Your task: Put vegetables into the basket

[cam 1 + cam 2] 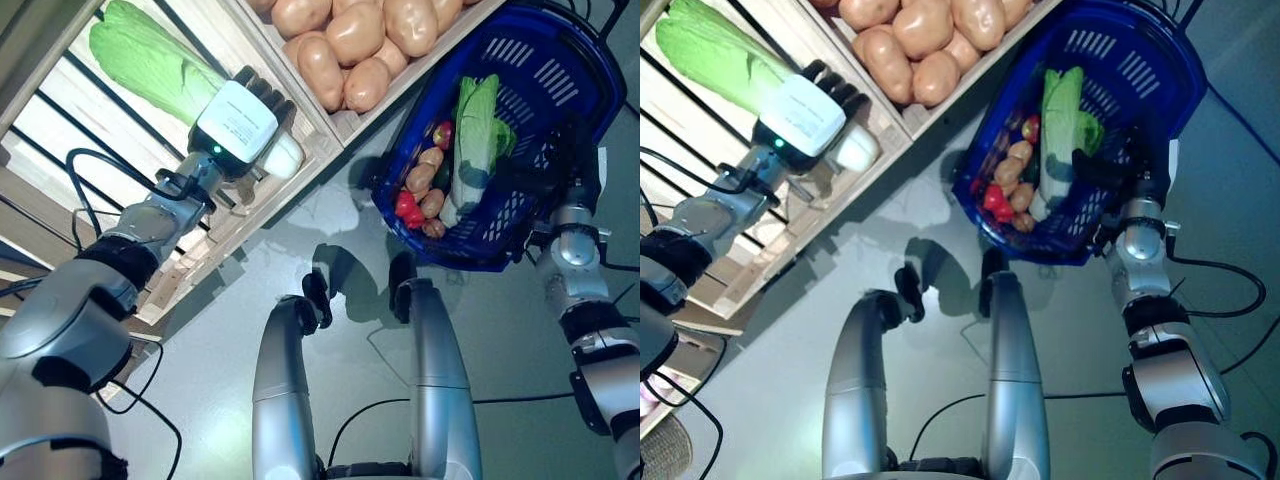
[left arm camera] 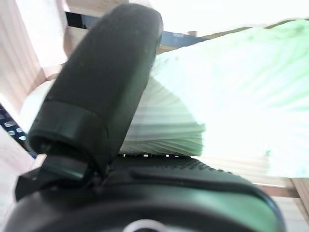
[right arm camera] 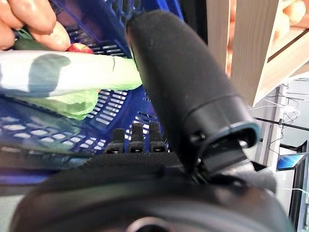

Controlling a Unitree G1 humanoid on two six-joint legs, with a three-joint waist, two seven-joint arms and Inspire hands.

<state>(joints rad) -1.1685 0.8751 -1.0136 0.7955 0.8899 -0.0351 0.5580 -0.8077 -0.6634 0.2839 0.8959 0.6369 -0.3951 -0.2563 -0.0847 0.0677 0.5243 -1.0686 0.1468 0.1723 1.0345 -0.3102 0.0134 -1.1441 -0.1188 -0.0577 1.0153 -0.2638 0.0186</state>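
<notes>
Cabbage (image 1: 150, 55) on the shelf (image 1: 60, 110) is not yet clasped by left hand (image 1: 245, 120); right hand's (image 1: 1140, 180) fingers are spread over the basket (image 1: 560, 70), holding nothing.

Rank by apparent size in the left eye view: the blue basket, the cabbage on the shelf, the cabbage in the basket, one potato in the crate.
1. blue basket
2. cabbage on the shelf, though the left hand covers its pale end
3. cabbage in the basket, in full view, so its rank below the shelf one is clear
4. potato
</notes>
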